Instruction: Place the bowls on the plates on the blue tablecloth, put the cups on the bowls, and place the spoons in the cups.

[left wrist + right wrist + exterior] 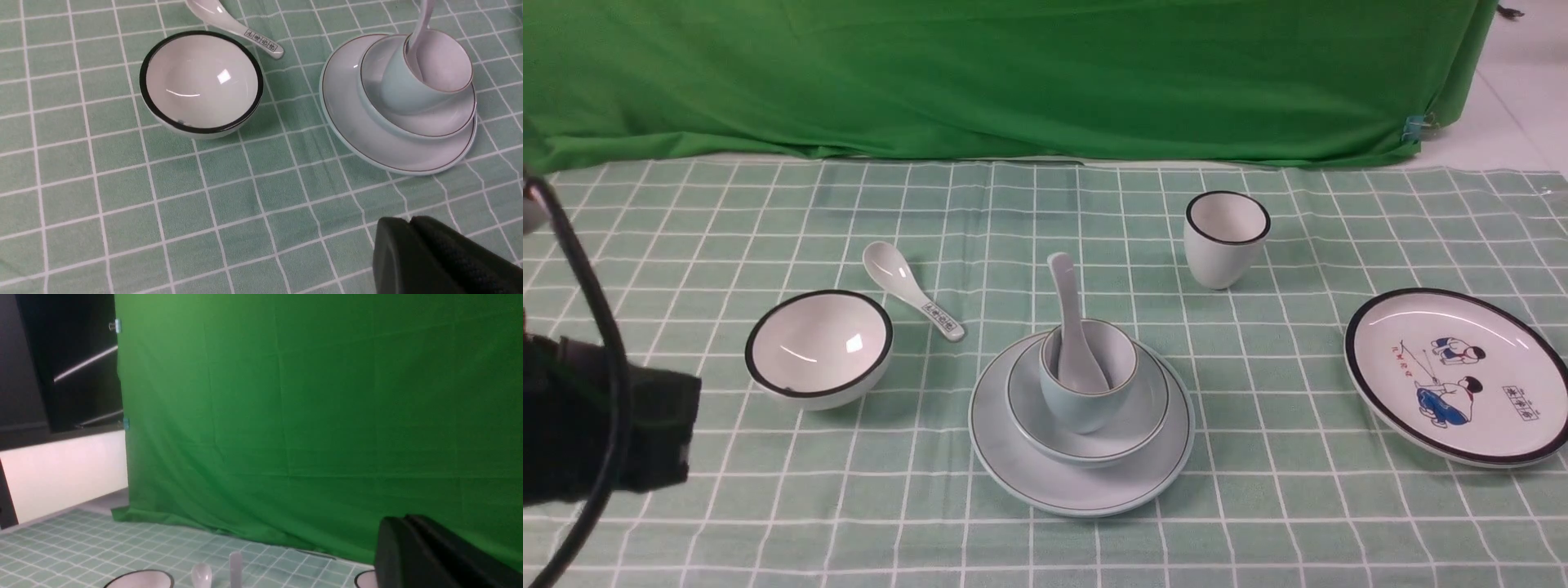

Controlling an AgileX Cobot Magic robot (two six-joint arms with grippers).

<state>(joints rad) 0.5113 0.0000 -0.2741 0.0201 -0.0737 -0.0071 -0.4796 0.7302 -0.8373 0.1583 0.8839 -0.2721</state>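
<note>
Left wrist view: our left hand (pixel 408 228) is clenched on nothing above the cloth (pixel 122 204). Ahead of it stands the white bowl (pixel 200 81), empty, with the marked spoon (pixel 245 30) lying just beyond its rim. Also ahead, the blue plate (pixel 359 134) bears the blue bowl (pixel 441 124), the blue cup (pixel 402 90) stands in that bowl, and the plain spoon (pixel 421 41) leans in the cup.

Front view: the white bowl is nearest that hand, on its right. The blue plate is farther right. The white cup (pixel 1225 245) and white plate (pixel 1405 343), both empty, sit well apart from it on the cloth.

Right wrist view: our right hand (pixel 404 522) is clenched, empty, facing the backdrop (pixel 286 416).
</note>
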